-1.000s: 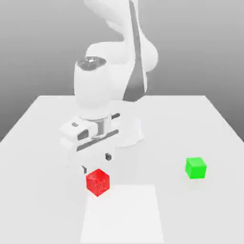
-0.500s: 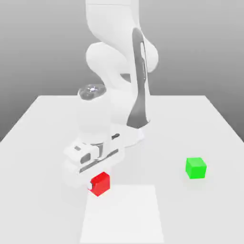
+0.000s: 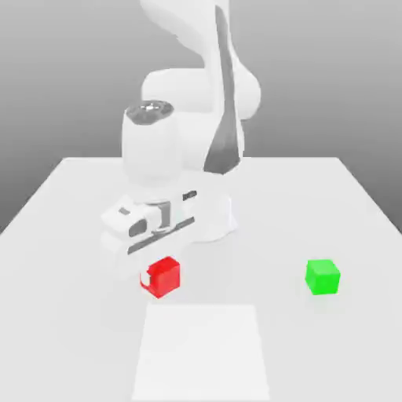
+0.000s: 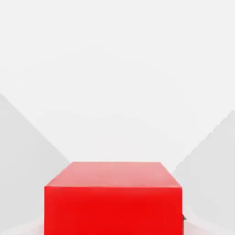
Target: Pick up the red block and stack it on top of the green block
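Since half a second ago the arm has risen and the red block [image 3: 162, 276] has gone up with it: it was low by the front panel's edge, now it hangs higher in the exterior view, clear of the table [image 3: 338, 204], under the hand. A second ago it sat on the table untouched. So the grasp looks done and the lift has begun (carry to the green one is next, my read). The gripper [image 3: 161, 277] is clamped on the red block, fingers narrowed to the cube's width, touching its sides; the hand view has the red block [image 4: 113, 198] close under the camera, between the pale fingers. The green block [image 3: 323, 277] sits on the table well apart, toward the exterior view's right, nothing on it yet
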`<state>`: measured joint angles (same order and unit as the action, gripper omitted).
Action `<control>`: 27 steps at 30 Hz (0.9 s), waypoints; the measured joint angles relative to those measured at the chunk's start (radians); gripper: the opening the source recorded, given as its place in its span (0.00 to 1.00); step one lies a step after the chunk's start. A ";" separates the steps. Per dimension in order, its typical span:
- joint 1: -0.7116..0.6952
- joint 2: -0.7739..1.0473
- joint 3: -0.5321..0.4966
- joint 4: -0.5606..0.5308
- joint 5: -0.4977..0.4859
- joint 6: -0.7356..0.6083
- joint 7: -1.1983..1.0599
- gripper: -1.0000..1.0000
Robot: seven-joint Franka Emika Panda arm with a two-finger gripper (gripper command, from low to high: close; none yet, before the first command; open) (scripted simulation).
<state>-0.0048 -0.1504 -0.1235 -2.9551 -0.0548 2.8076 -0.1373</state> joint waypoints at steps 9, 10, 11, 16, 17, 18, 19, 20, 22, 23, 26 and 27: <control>0.326 -0.084 0.260 0.020 0.130 -0.097 0.142 0.00; 0.365 -0.090 0.289 0.022 0.147 -0.106 0.157 0.00; 0.403 -0.095 0.318 0.024 0.163 -0.114 0.172 0.00; 0.540 -0.099 0.432 0.035 0.209 -0.132 0.241 0.00; 0.537 -0.090 0.439 0.037 0.200 -0.126 0.251 0.00; 0.531 -0.079 0.445 0.039 0.188 -0.118 0.261 0.00; 0.524 -0.067 0.450 0.041 0.176 -0.108 0.270 0.00; 0.517 -0.054 0.454 0.043 0.163 -0.097 0.279 0.00; 0.504 -0.025 0.460 0.046 0.137 -0.070 0.297 0.00; 0.496 -0.009 0.464 0.047 0.123 -0.055 0.307 0.00; 0.479 0.044 0.471 0.049 0.082 -0.004 0.336 0.00; 0.475 0.062 0.473 0.049 0.069 0.014 0.344 0.00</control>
<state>0.4698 -0.0880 0.3491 -2.9065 0.0146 2.8219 0.2070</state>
